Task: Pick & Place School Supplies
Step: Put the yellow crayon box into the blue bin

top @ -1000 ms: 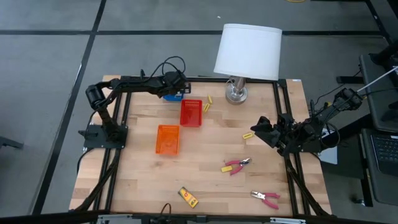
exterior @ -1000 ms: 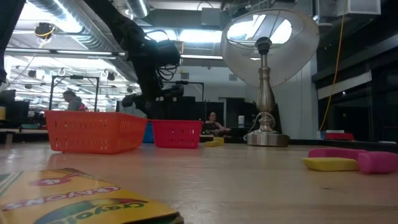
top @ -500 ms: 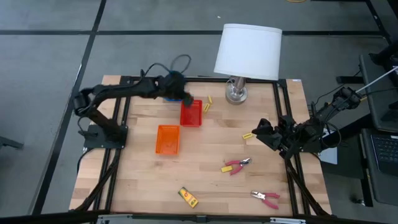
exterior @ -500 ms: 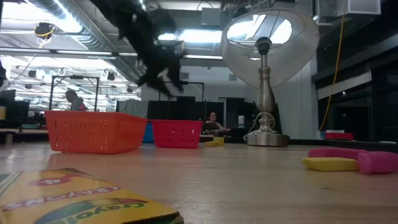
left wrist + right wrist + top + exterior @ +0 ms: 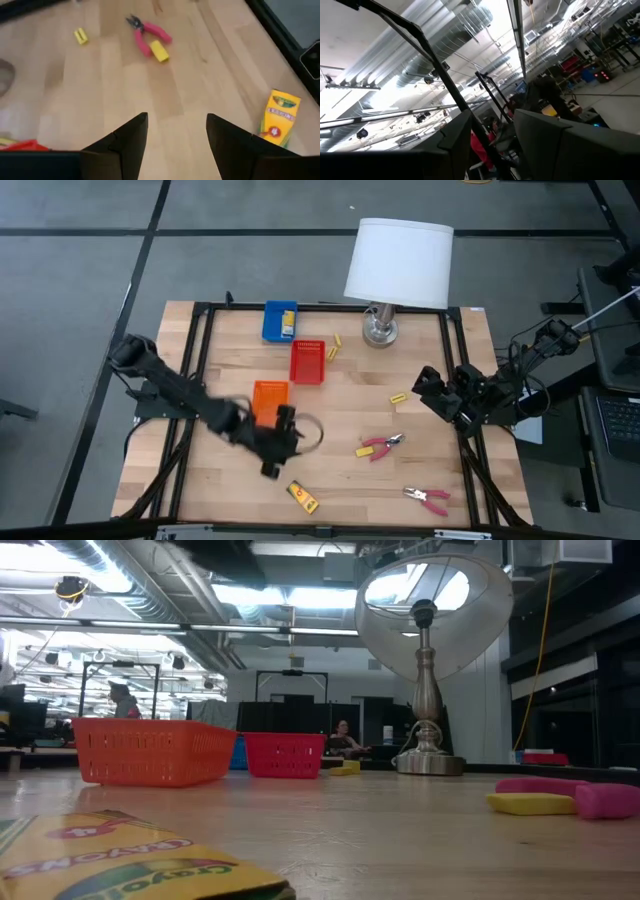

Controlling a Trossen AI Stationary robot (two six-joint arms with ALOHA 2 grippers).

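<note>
My left gripper (image 5: 288, 442) is open and empty, over the table just near of the orange tray (image 5: 268, 402); its own view (image 5: 177, 130) looks across bare wood. A yellow-orange packet (image 5: 303, 496) lies flat near the near edge and also shows in the left wrist view (image 5: 279, 112). Another packet (image 5: 288, 321) lies in the blue tray (image 5: 272, 320). One pink-handled plier tool (image 5: 380, 446) lies right of my left gripper with a yellow stub (image 5: 159, 50) against it; the other (image 5: 428, 498) lies near the near right corner. My right gripper (image 5: 425, 385) is open at the right edge.
The red tray (image 5: 307, 362) stands far of the orange one. The white-shaded lamp (image 5: 385, 280) stands at the far edge. Two small yellow stubs (image 5: 333, 346) lie beside the red tray, and another (image 5: 398, 397) lies near my right gripper. Bare wood lies at the near left.
My left gripper has swung from over the blue tray at the far edge, past the red tray, toward the near edge, and is now higher, beside the orange tray. The blue tray with a packet in it now shows uncovered.
</note>
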